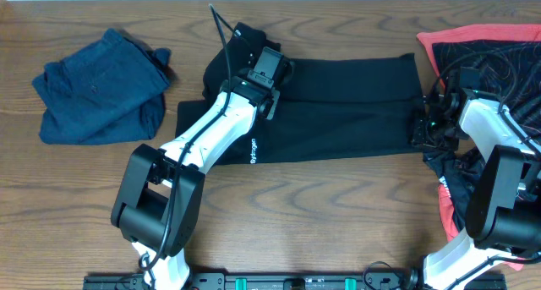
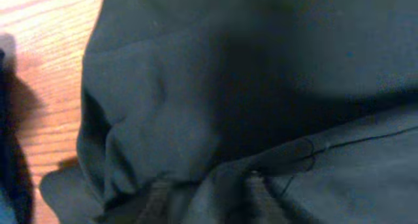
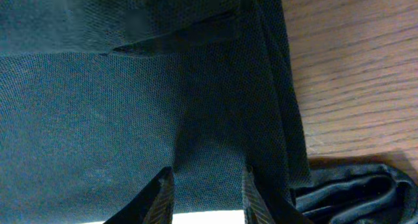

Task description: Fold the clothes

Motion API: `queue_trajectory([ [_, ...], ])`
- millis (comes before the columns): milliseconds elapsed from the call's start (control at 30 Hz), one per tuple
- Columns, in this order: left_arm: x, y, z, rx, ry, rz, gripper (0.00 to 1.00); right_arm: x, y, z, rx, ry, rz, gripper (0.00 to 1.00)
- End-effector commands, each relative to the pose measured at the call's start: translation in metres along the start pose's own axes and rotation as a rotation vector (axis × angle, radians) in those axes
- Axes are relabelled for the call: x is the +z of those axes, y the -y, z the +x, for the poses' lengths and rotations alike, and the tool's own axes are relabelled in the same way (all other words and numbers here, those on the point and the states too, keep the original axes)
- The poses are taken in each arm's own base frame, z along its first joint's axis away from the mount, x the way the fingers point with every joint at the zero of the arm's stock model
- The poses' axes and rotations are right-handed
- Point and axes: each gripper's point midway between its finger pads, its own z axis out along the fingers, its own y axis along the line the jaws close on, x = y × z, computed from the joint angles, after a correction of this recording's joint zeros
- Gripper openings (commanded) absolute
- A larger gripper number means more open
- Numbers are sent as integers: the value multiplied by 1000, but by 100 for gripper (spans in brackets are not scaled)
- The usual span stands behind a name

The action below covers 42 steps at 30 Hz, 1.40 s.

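At right gripper (image 3: 206,196): part open around a raised ridge of the black garment (image 1: 347,112), cloth filling the gap between both fingers (image 3: 163,192). Working at the garment's right-hand edge, just inside the hem, with bare wooden table (image 3: 353,67) immediately beyond. Touching that hem at lower right, a dark crumpled bundle (image 3: 356,192); cannot tell what kind.

At left gripper (image 2: 206,199): sunk into the same garment at its opposite, left end. Cloth bunched and shadowed between the fingers (image 2: 157,199); view blurred, but the fingers are opening, not clamped. Wood visible past the cloth's edge at upper left.

From overhead: black garment spread lengthwise across the table's middle, mostly flat, rumpled into a heap at its upper left corner beside the left gripper. White lettering near its lower left edge, too small to read.

Left arm (image 1: 211,129) reaching diagonally from the near edge over the garment's left part; right arm (image 1: 486,121) bent in from the right side.

Further out: a blue garment (image 1: 97,95) in a loose folded pile far left, only narrowly apart from the black one. A red-and-black garment (image 1: 482,41) heaped at far right, behind and under the right arm.
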Motion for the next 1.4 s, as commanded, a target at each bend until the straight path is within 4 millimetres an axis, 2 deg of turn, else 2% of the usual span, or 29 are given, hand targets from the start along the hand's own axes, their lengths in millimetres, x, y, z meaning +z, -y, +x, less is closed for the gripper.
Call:
queue_trajectory([
  [0,-7,-8,-8,19,22,-22,57,5,-1,4,5,-19,11,33],
  [67,-7,-10,-2,35,1,-29,60,5,0,4,5,-19,11,33],
  [200,-12,-29,8,17,-41,-100,60,5,0,4,5,-19,16,34],
  [267,-15,-41,12,-38,-61,-114,60,5,3,4,5,-19,29,35],
  [400,-17,-68,26,-198,-120,-118,60,5,3,6,6,-27,33,44],
  [567,-8,-59,51,-309,-249,103,60,4,12,1,74,-4,72,56],
  [767,3,-58,73,-347,-319,155,60,3,-3,-23,68,84,-24,56],
  [1000,17,-53,87,-346,-326,154,60,2,-4,-39,30,150,-26,52],
  [1133,24,-49,105,-342,-353,153,60,4,-5,-31,15,122,-29,52],
  [1367,32,-44,138,-334,-408,147,60,25,-2,0,21,52,-23,51],
])
